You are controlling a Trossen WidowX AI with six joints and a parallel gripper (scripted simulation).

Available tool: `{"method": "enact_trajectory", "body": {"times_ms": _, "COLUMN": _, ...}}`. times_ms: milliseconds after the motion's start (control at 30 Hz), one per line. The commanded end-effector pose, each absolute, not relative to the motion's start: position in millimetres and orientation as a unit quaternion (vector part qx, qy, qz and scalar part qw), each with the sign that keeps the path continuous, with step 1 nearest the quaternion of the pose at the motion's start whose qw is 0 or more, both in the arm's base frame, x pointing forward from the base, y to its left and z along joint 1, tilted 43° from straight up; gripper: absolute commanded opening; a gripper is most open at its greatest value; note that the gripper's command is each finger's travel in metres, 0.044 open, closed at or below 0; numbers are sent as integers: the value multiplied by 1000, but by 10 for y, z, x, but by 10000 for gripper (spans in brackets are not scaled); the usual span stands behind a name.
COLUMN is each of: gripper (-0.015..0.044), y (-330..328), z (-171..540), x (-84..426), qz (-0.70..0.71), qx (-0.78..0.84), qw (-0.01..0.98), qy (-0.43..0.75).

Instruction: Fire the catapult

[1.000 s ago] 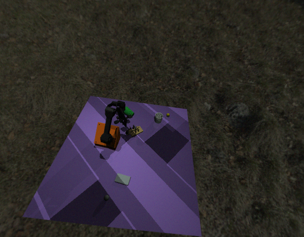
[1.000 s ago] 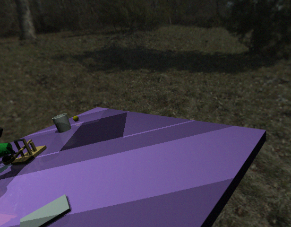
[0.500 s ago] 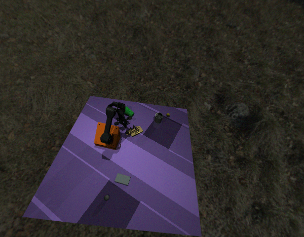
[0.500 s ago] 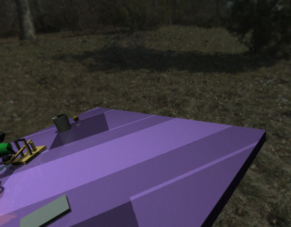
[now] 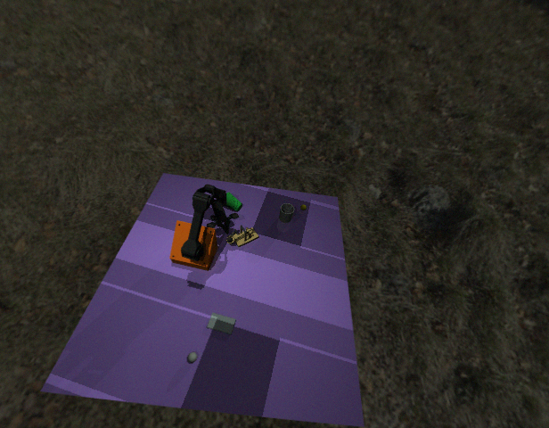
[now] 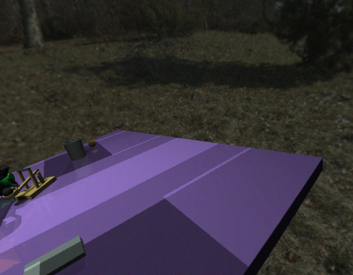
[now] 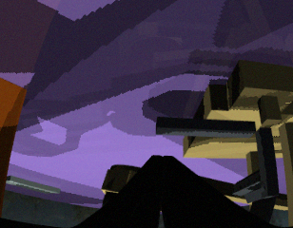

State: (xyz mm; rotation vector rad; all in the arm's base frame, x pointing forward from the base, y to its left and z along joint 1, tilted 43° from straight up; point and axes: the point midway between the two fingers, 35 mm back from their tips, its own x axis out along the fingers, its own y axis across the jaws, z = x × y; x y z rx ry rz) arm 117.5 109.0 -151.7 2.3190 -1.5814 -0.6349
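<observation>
The wooden catapult (image 5: 243,241) (image 6: 37,189) (image 7: 223,148) stands on the table beside the arm's base. A dark ball (image 5: 230,240) (image 6: 7,192) sits in the cup at the end of its throwing arm. In the wrist view the cup (image 7: 119,177) is partly hidden behind my fingers. My gripper (image 5: 227,230) (image 7: 161,165) is shut and empty, low beside the cup end of the catapult; I cannot tell whether it touches. The mug (image 5: 286,214) (image 6: 75,150), grey in this dim light, stands upright beyond the catapult's far end.
A green cylinder (image 5: 232,201) (image 6: 6,181) is behind the gripper. A small yellow ball (image 5: 303,207) (image 6: 91,143) lies beyond the mug. A pale block (image 5: 222,323) (image 6: 61,254) (image 7: 32,185) and a whitish ball (image 5: 192,357) lie towards the opposite side. The arm's orange base (image 5: 178,242) (image 7: 9,109) is near the catapult.
</observation>
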Motion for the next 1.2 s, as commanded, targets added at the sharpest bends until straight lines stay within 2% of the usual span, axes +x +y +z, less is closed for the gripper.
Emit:
{"method": "enact_trajectory", "body": {"times_ms": 0, "gripper": 0, "y": 1037, "z": -1552, "x": 1166, "qz": -219, "qx": 799, "qw": 135, "qy": -543}}
{"method": "enact_trajectory", "body": {"times_ms": 533, "gripper": 0, "y": 832, "z": -1774, "x": 1121, "qz": -219, "qx": 799, "qw": 135, "qy": -543}}
{"method": "enact_trajectory", "body": {"times_ms": 800, "gripper": 0, "y": 1904, "z": -1211, "x": 950, "qz": -236, "qx": 806, "qw": 128, "qy": -528}}
{"method": "enact_trajectory", "body": {"times_ms": 933, "gripper": 0, "y": 1986, "z": -1143, "x": 920, "qz": -238, "qx": 806, "qw": 128, "qy": -527}}
{"method": "enact_trajectory", "body": {"times_ms": 1167, "gripper": 184, "y": 2047, "z": -1285, "x": 1062, "qz": -247, "qx": 805, "qw": 59, "qy": -537}}
